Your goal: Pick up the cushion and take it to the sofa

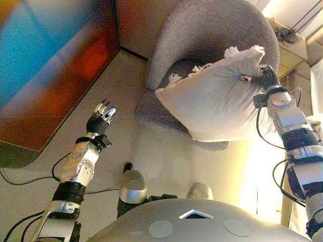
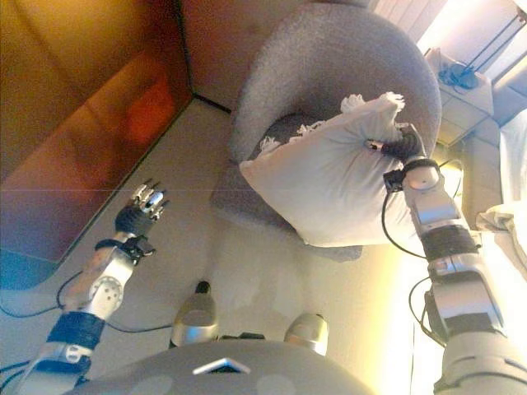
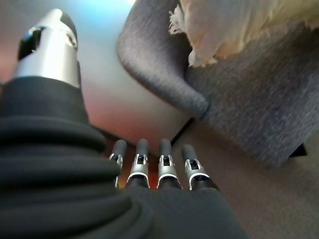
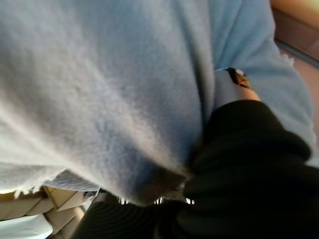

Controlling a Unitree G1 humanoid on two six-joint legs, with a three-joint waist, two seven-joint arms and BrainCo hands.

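Observation:
A pale cushion (image 1: pixel 214 98) with fringed edges hangs lifted in front of a grey armchair (image 1: pixel 202 30). My right hand (image 1: pixel 262 78) is shut on the cushion's upper right side, its fingers dug into the fabric. In the right wrist view the cushion (image 4: pixel 109 84) fills the picture against the dark cover. My left hand (image 1: pixel 101 118) is open and empty over the floor, left of the armchair, apart from the cushion. In the left wrist view its fingers (image 3: pixel 159 164) are straight, with the armchair (image 3: pixel 249 99) and the cushion's fringe (image 3: pixel 209 35) beyond.
A dark glossy panel (image 1: pixel 45 65) runs along the left. A wall (image 1: pixel 141 20) stands behind the armchair. A small table (image 1: pixel 290 45) with cables sits at the upper right. White cloth (image 2: pixel 506 222) lies at the right edge.

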